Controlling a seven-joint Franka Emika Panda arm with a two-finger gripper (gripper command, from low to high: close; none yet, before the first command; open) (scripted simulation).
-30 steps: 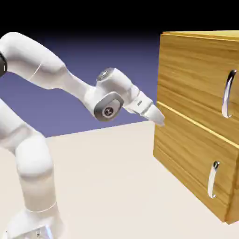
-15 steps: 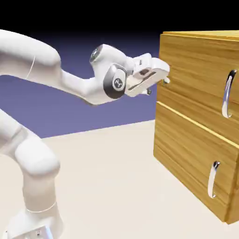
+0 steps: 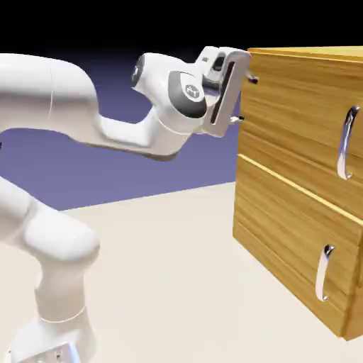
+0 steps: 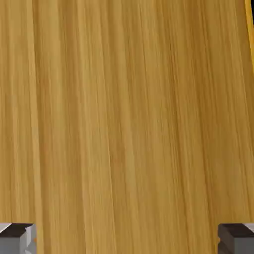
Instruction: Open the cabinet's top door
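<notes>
Cabinet (image 3: 305, 177) stands on the table (image 3: 170, 283) at your right; its top door (image 3: 301, 117) is shut. Gripper (image 3: 244, 99) — jaws spread wide, holding nothing — faces that door's left edge, well apart from the long handle (image 3: 345, 142).

Glossy white rounded arm segments, grey round joint cap, white claw (image 3: 245, 98), dark grey fingertips (image 4: 17, 237)

Striped golden wood of the cabinet (image 4: 124, 114) fills everything, two grey fingertips (image 4: 17, 237) wide apart at the bottom corners.
</notes>
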